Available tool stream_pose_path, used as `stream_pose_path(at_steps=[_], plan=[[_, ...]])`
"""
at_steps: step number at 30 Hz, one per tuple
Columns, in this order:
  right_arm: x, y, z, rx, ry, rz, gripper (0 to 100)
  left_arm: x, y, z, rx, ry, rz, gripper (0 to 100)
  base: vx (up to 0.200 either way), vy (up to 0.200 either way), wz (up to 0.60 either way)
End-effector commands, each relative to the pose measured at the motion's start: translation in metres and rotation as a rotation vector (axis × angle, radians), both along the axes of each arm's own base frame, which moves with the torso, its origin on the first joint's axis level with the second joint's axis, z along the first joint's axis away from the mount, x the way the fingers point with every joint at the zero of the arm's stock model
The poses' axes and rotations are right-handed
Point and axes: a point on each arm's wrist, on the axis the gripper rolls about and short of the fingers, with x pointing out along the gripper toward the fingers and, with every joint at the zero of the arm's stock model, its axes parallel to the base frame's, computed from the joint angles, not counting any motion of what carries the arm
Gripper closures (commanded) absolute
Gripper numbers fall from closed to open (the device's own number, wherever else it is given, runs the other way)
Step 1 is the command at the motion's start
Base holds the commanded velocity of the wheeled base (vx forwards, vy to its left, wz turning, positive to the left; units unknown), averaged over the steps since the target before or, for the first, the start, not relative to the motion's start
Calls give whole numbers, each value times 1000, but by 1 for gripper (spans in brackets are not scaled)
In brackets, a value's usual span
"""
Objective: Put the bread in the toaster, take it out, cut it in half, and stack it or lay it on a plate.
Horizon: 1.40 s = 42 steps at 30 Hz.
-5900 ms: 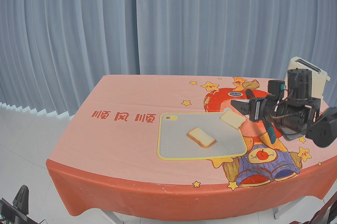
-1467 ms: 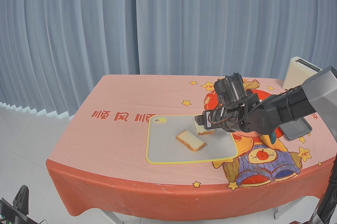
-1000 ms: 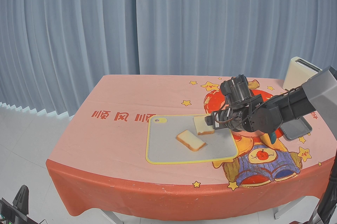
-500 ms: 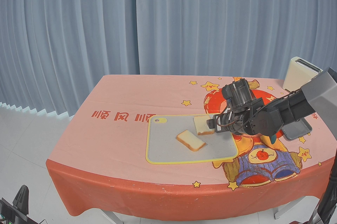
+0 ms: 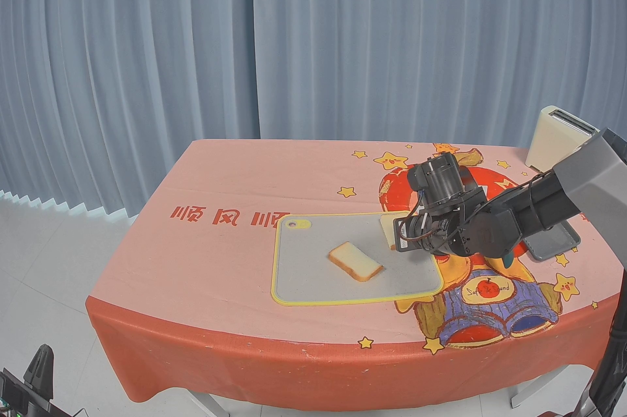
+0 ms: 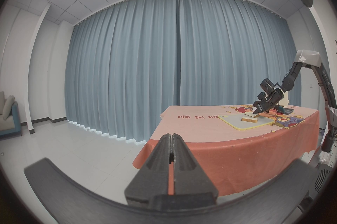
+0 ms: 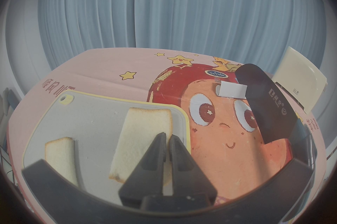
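Two bread halves lie on the grey, yellow-rimmed cutting board (image 5: pixel 313 281). One half (image 5: pixel 355 261) (image 7: pixel 59 158) sits mid-board. The other half (image 5: pixel 389 227) (image 7: pixel 140 137) lies flat at the board's far right corner, partly over its rim. My right gripper (image 5: pixel 400 236) (image 7: pixel 167 142) is shut, its tips over that half's right side. The white toaster (image 5: pixel 560 140) (image 7: pixel 298 77) stands at the table's far right. My left gripper (image 6: pixel 171 165) is shut, low and well off the table's left.
A knife with a black blade (image 7: pixel 263 101) and teal handle (image 5: pixel 508 256) lies right of the board, behind my right arm. A grey rectangular plate (image 5: pixel 554 240) sits beyond it. The pink cloth left of the board is bare.
The right gripper came down open to the second half on the board and closed on it. In the last half second it drew back to the right, and the half slid with it toward the board's corner.
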Motion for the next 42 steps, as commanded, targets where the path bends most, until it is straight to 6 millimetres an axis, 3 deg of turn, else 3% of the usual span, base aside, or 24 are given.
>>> stream_pose_path(at_steps=[1,8,12,20,35,42], plan=[[0,2,-5,-8,14,3,100,1,0,-5,0,17,1,100,0,0,0],[0,2,9,17,-24,3,100,1,0,-5,0,17,1,100,0,0,0],[-8,-3,33,53,-68,5,100,1,0,-5,0,17,1,100,0,0,0],[-17,-8,41,56,-76,1,100,1,0,-5,0,17,1,100,0,0,0],[-74,-44,92,115,-157,5,100,1,0,-5,0,17,1,100,0,0,0],[-99,-59,99,120,-166,2,100,1,0,-5,0,17,1,100,0,0,0]])
